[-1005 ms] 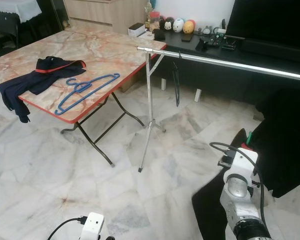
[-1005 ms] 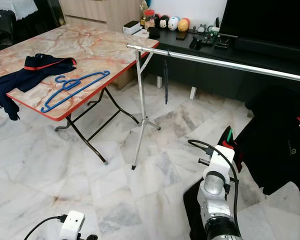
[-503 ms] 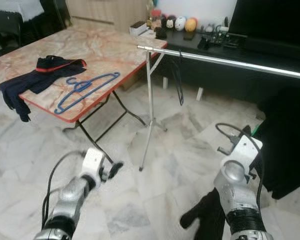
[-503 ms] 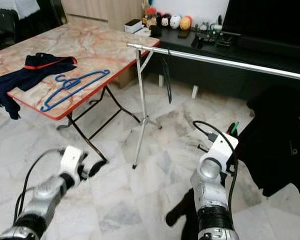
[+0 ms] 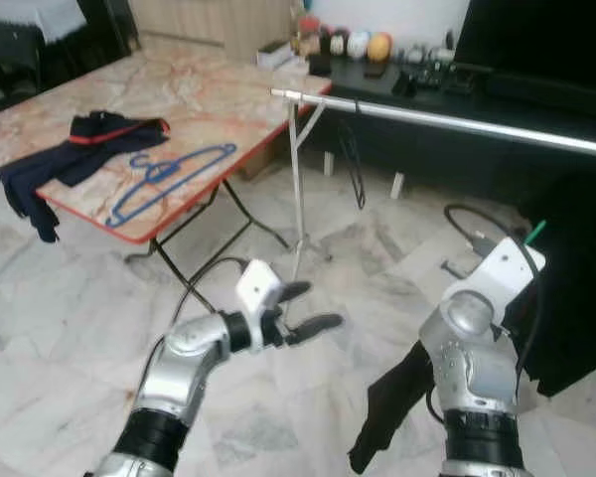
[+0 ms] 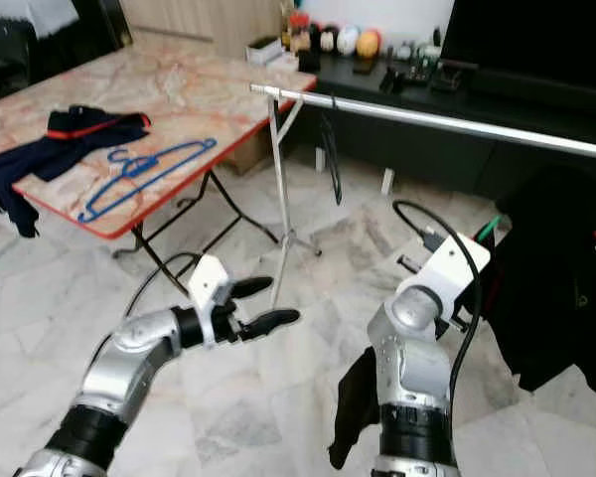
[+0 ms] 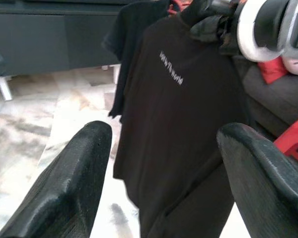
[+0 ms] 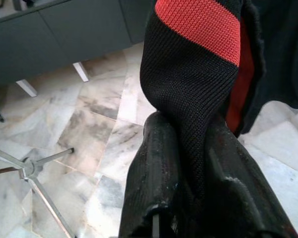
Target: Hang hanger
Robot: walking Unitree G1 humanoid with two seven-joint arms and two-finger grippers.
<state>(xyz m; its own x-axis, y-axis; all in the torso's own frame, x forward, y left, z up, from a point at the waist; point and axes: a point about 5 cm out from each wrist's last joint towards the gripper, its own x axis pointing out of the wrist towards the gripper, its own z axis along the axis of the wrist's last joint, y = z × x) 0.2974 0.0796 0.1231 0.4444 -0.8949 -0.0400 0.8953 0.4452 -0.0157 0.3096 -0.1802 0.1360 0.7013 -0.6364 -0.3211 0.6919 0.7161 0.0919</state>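
My right gripper (image 8: 193,130) is shut on a black garment with a red band (image 8: 196,22). That garment (image 5: 389,399) hangs down below my right wrist (image 5: 482,303), and a green tip (image 5: 534,232) sticks up beside the wrist. In the left wrist view it is a black T-shirt (image 7: 184,124) with white lettering. My left gripper (image 5: 313,306) is open, held up over the floor and pointing at the shirt, apart from it. The silver clothes rail (image 5: 447,119) runs across behind, with a thin black hanger (image 5: 354,159) on it.
A folding marble-top table (image 5: 228,99) stands at the left with a blue hanger (image 5: 169,179) and a dark garment (image 5: 79,159) on it. The rail's tripod leg (image 5: 296,229) stands on the floor ahead. More black clothes (image 5: 576,278) hang at the right. A dark TV cabinet (image 5: 427,149) lies behind.
My left arm has risen from the bottom edge toward the middle, fingers spread. My right arm has lifted, raising the black garment off the floor.
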